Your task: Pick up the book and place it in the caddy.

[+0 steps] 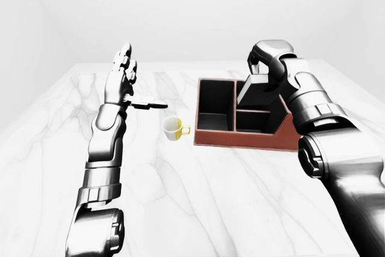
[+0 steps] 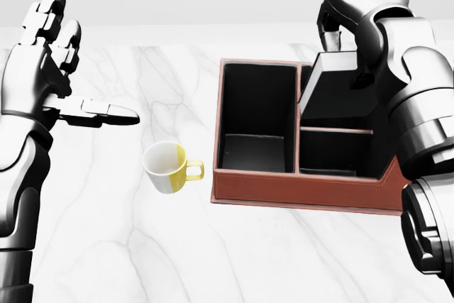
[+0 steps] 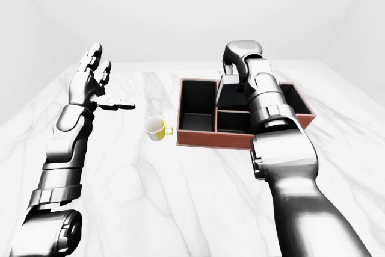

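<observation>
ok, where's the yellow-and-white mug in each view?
Left-eye view: yellow-and-white mug just left of centre, on the white marble table.
Head view: lower left of centre.
Right-eye view: left of centre.
Shared landmark: the brown compartmented caddy lies just right of it in every view.

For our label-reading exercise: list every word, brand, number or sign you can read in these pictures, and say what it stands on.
None: no readable text shows in any view.
The book, held by the right hand over the caddy, shows only a plain dark cover and pale page edge.
The mug, marble table and open left hand carry no markings.
</observation>
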